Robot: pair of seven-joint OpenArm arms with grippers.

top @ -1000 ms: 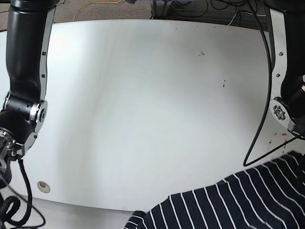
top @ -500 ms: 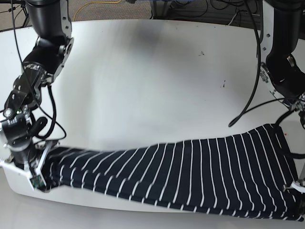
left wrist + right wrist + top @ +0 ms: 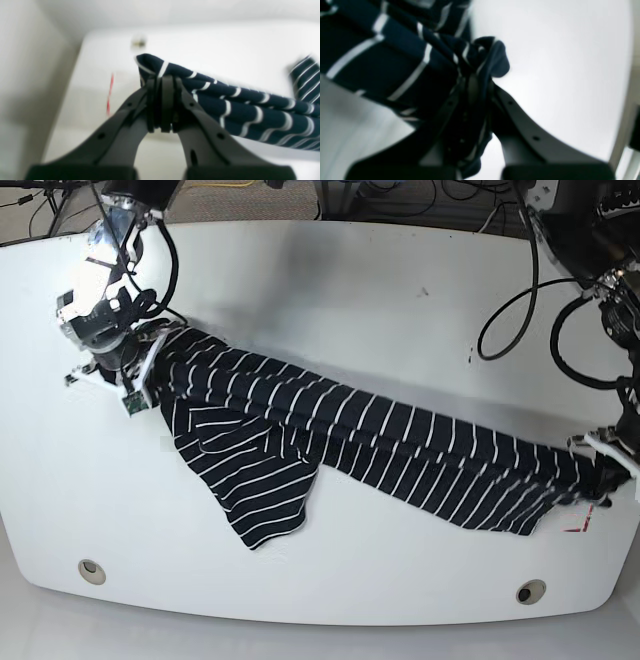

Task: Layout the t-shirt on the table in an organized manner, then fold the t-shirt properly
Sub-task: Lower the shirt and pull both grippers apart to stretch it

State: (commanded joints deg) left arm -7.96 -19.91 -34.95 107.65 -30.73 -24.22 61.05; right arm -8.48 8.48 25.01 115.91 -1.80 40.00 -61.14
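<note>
The shirt [image 3: 350,442] hangs stretched diagonally over the table [image 3: 350,310], from upper left of the base view down to the right edge, w/ a loose flap drooping toward lower centre. It's bunched and twisted along its length, not flat.

Right gripper [image 3: 128,365], upper left in base view: jaws pressed together, pinching a wad of shirt; wrist cam shows cloth [image 3: 395,57] gathered and spilling over the closed tips [image 3: 476,85]. Left gripper [image 3: 608,462], at the right edge: also clamped on fabric; its wrist cam shows a folded hem corner [image 3: 225,100] poking past the tips [image 3: 162,82].

Handling, as a judgement: soft, light knit, no stiffness, so it sags between the two holds and folds on itself wherever unsupported. Prob. a bit stretchy; pulling hard will distort the stripes rather than flatten it. Not fragile, and not slippery to judge by the firm pinches. The white top looks smooth, so cloth should drag easily.

Best holds: the hem or shoulder corners, a thin edge layer, not a wad. Present grips look bunched, multi-layer. Which corners they are, can't tell. Layout not yet done; fold not begun.
</note>
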